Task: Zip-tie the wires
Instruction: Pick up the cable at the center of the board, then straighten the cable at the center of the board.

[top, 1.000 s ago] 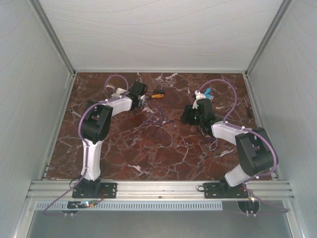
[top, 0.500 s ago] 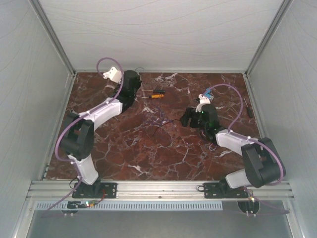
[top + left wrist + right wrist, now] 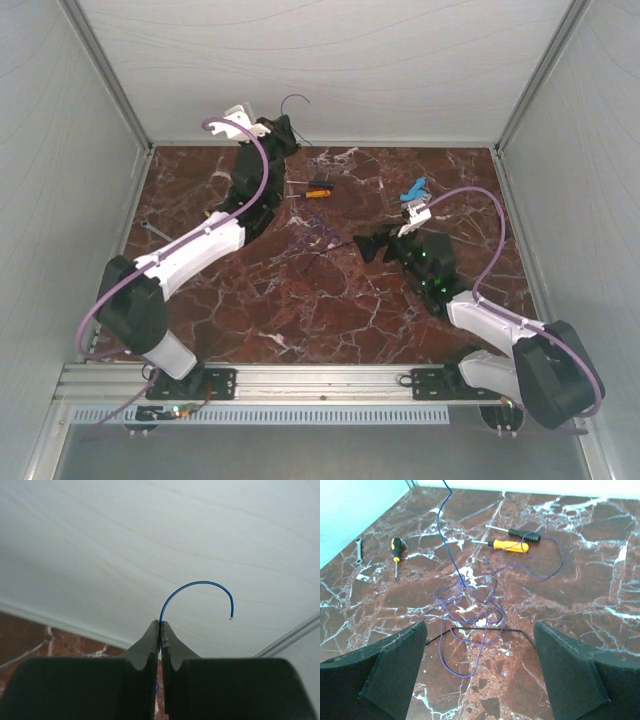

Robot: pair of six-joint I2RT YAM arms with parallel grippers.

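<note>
My left gripper [image 3: 160, 625] is shut tight on the end of one thin blue wire, and the tip curls out above my fingers. I hold it high up, close to the back wall [image 3: 330, 60]. From there the wire runs down to the rest of the wires [image 3: 470, 605]. They lie in a loose, loopy heap near the middle of the table [image 3: 250, 310]. My right gripper [image 3: 479, 630] is wide open with nothing in it, and it hangs just over the heap. Nothing is tied around the wires yet. A thin black strip [image 3: 485, 629] lies bent at the near side of the heap. It may be the zip tie, but I cannot be sure. So I think the job has only begun. The loops need gathering, then wrapping, then pulling tight. The table is flat and hard, dark red with white cracks like stone. Behind the heap lie a yellow screwdriver [image 3: 507, 545] and a black screwdriver [image 3: 520, 534], side by side, and one wire loop reaches up to them. Off to one side lie a small screwdriver [image 3: 395, 550] and a little wrench [image 3: 358, 547]. Plain pale walls stand around three sides of the table.
</note>
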